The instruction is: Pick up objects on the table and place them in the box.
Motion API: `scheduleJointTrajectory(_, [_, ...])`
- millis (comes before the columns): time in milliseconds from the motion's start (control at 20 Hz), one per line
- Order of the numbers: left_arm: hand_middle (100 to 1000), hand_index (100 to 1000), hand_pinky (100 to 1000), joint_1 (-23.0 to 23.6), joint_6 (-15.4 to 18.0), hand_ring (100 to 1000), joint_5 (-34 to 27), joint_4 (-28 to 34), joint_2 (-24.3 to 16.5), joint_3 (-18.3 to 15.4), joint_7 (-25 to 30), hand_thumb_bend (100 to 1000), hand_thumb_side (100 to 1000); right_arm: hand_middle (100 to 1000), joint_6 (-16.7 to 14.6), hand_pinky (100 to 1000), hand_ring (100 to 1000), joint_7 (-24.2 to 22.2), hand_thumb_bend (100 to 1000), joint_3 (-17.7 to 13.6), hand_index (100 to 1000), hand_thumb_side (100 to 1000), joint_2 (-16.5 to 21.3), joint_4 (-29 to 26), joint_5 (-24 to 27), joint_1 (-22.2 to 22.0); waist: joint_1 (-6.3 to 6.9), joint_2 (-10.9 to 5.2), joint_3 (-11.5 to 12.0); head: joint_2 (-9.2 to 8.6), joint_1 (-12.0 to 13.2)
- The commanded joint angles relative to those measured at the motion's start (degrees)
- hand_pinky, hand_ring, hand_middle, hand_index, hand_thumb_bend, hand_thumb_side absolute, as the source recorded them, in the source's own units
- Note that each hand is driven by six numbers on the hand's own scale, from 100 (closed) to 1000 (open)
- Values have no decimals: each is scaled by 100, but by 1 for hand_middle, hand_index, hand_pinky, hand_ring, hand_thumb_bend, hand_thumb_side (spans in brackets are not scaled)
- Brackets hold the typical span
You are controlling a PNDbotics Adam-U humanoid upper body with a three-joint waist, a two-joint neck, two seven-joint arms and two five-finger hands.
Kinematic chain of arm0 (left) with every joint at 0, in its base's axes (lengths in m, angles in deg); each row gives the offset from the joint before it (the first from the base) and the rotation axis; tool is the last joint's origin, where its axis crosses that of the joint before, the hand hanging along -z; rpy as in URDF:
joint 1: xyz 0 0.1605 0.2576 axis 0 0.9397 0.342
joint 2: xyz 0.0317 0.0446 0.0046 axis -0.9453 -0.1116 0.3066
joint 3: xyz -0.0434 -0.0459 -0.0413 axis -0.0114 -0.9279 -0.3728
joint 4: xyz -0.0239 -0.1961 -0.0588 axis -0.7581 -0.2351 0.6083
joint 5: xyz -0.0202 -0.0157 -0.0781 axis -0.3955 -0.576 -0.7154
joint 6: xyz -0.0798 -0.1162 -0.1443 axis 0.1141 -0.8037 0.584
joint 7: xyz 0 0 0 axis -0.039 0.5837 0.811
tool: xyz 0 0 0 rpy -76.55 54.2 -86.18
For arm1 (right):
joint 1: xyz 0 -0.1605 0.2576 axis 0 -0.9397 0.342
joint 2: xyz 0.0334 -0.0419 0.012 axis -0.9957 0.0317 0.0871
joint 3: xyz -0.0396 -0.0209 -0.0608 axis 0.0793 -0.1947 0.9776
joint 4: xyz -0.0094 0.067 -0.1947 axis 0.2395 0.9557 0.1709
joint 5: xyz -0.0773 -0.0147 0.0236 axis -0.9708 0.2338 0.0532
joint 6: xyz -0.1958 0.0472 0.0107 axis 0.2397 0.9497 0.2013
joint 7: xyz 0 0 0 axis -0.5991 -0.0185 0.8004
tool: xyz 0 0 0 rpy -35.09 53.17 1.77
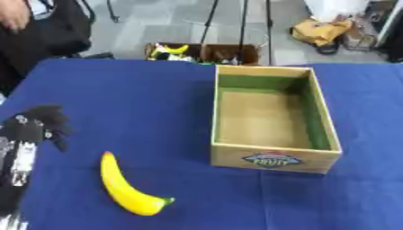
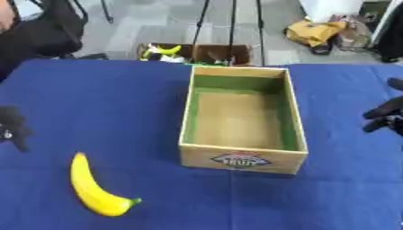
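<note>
— Is the left hand (image 1: 35, 128) holding anything?
— No, fingers seemingly curled, empty, beside the banana (image 1: 126, 186) on the cloth (image 1: 118, 90).
— The right hand (image 2: 386, 114)?
— Idle past the box (image 1: 271, 152), which is empty; its fingers I can't tell.

Both eyes look obliquely down from the head, out across the blue table (image 1: 141, 99), sharing the box (image 1: 271, 119); the right eye sits shifted rightward.
</note>
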Motion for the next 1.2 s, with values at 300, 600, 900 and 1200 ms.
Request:
scheduleJointTrajectory(300, [695,845,448,278,443,629,664,113,-1072,240,345,100,828,439,-2,398,508,-4,100,-1,768,957,172,-86,-57,48,71,-119,-30,27,-77])
scheduleJointTrajectory(600, [751,864,502,309,477,689,1148,113,-1859,506,109,100,804,439,-5,397,508,-13,100,11,768,957,206,-72,-57,34,112,-149,-59,54,-56])
scheduleJointTrajectory(900, [812,901,601,213,440,793,1637,113,-2653,844,257,100,812,439,-12,397,508,-23,100,18,768,957,211,-60,-56,30,113,-143,-106,40,-39])
scheduleJointTrajectory(1200, [839,923,626,111,209,809,2091,113,-3443,1215,651,100,803,438,-20,397,508,-37,100,30,768,956,198,-49,-47,39,89,-119,-149,28,-21])
